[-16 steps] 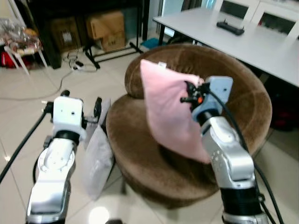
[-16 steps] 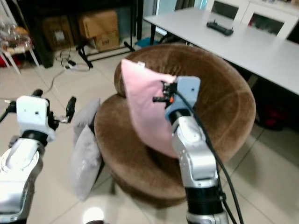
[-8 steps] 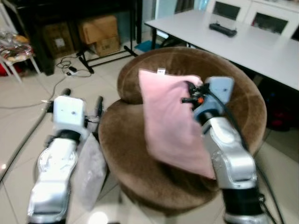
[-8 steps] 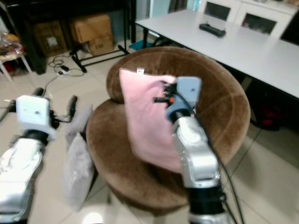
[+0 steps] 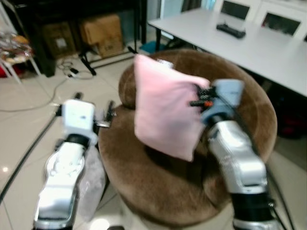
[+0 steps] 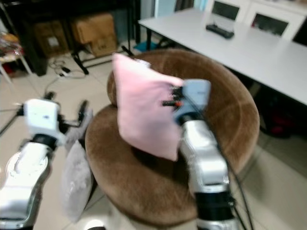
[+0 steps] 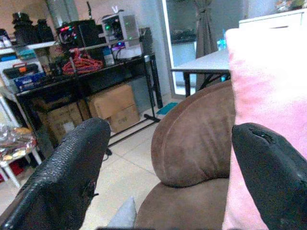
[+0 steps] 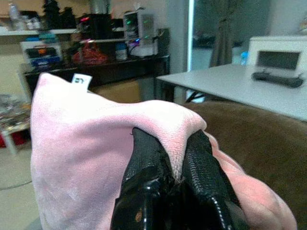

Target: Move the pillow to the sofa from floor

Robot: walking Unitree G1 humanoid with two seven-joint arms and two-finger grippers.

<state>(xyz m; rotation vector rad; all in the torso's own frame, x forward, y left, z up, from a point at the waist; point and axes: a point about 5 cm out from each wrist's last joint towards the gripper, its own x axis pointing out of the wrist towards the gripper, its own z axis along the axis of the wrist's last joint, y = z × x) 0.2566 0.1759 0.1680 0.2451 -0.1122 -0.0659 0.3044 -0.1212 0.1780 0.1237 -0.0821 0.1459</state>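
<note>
Your right hand [image 8: 175,165] pinches the pink pillow [image 5: 165,112] mid-frame; lower it onto the brown sofa [image 5: 158,184] seat before letting go. Left hand [image 7: 168,158] is spread.

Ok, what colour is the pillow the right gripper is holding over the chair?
Pale pink; the pillow shows best in the left eye view, pinched by the right gripper.

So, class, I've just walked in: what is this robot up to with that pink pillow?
The right claw is shut on an edge of the pink pillow, holding it in the air over the seat of the round brown sofa chair. The pillow hangs clear of the cushion, not yet set down. The left claw is open and holds nothing, beside the chair's left edge. A grey pillow lies on the floor against the chair, below the left arm.
</note>
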